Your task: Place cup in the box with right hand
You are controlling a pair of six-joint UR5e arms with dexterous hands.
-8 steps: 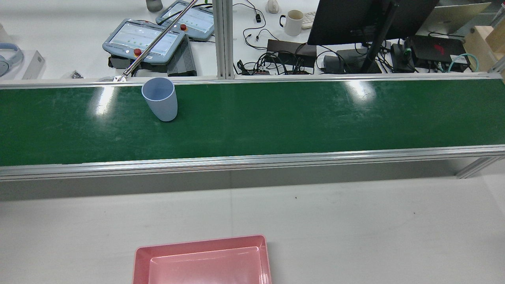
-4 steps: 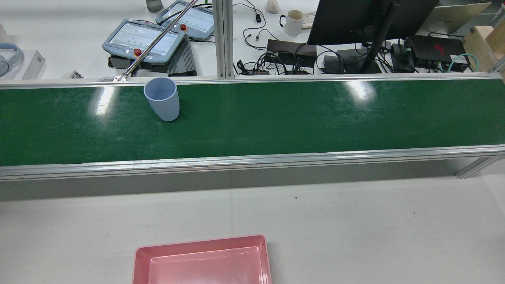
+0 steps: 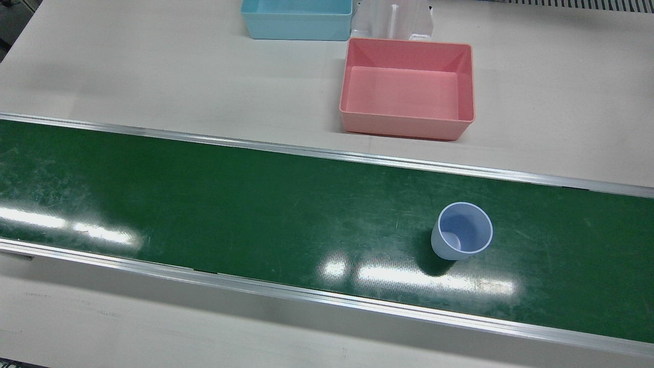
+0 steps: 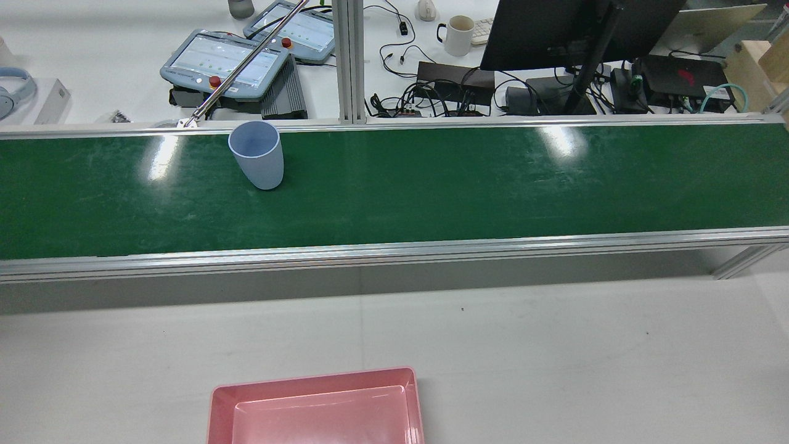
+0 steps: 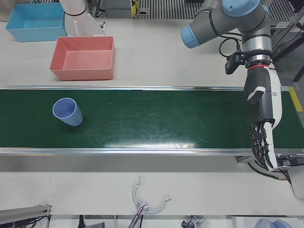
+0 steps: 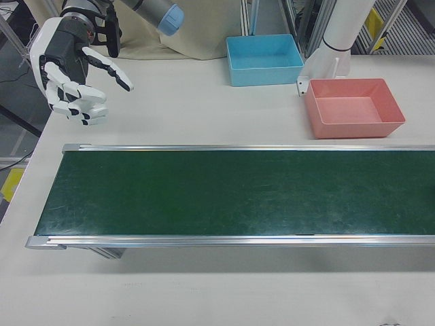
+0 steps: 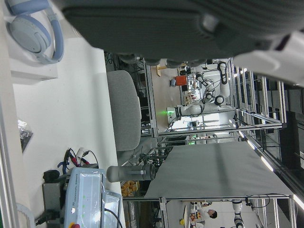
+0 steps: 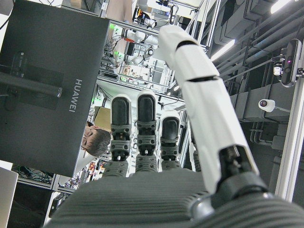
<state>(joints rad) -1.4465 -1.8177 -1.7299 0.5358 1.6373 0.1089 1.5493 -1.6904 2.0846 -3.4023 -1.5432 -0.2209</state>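
— Where's the cup (image 3: 462, 231)?
— Upright on the scuffed green belt (image 3: 255, 209), about midway between its rails, smooth pale-blue plastic, tapered and empty.
— And the box (image 3: 407, 88)?
— Pink, rectangular, glossy, on the white worktop (image 3: 153, 66) beyond the belt's far rail.
— The hands?
— Right hand (image 6: 71, 78) empty, fingers spread, above the worktop's corner. Left hand (image 5: 261, 118) hangs over the belt's end, fingers straight, holding nothing.

Matt pale-blue plastic cup (image 3: 462, 231), scuffed semi-glossy green belt (image 3: 255, 204), brushed aluminium rails (image 3: 327, 153), smooth pink plastic box (image 3: 407, 87).
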